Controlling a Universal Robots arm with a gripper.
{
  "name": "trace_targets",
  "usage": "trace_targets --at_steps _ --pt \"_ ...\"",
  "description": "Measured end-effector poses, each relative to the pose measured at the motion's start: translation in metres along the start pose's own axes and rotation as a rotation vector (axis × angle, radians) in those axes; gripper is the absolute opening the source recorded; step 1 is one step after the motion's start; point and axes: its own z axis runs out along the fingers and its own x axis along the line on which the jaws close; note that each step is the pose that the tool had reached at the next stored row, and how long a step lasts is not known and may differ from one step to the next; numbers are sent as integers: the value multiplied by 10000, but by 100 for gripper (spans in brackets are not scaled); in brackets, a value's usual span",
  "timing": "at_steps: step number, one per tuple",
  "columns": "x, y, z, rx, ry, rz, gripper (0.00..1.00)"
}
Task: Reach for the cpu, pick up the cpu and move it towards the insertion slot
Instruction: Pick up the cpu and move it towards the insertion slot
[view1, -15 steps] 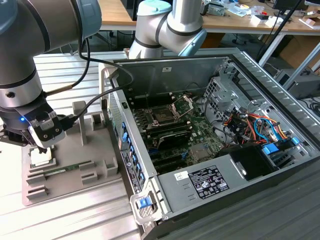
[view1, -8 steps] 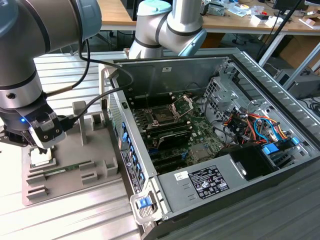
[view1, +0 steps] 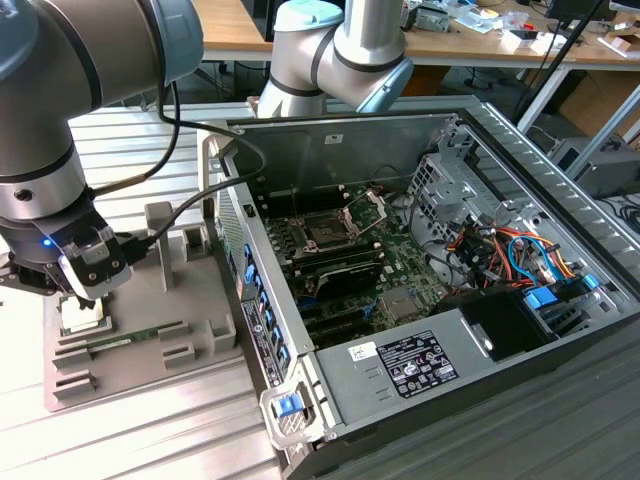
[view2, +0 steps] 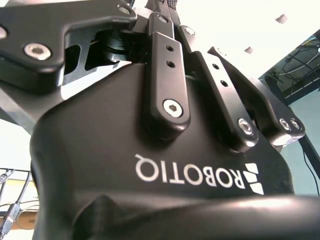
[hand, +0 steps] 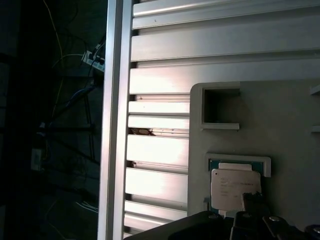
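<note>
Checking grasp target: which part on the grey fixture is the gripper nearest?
The cpu, the pale square chip right at the gripper; the long green memory stick lies off to the side.

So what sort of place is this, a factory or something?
Most likely a robotics lab or workshop: a robot arm reaches over a slotted metal table that holds an opened computer case, and cluttered wooden workbenches sit behind.

Behind the tool (view2: 196, 85) the second wrist view burns white. The counter (hand: 157, 150) beside it glares, its edge dropping into darkness.
</note>
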Motion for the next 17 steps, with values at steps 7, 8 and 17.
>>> trace_targets --at_steps 7,8,17 --pt "0 0 19 1 0 0 10" --pt "0 -1 21 1 0 0 10" --pt "0 -1 45 0 0 0 10"
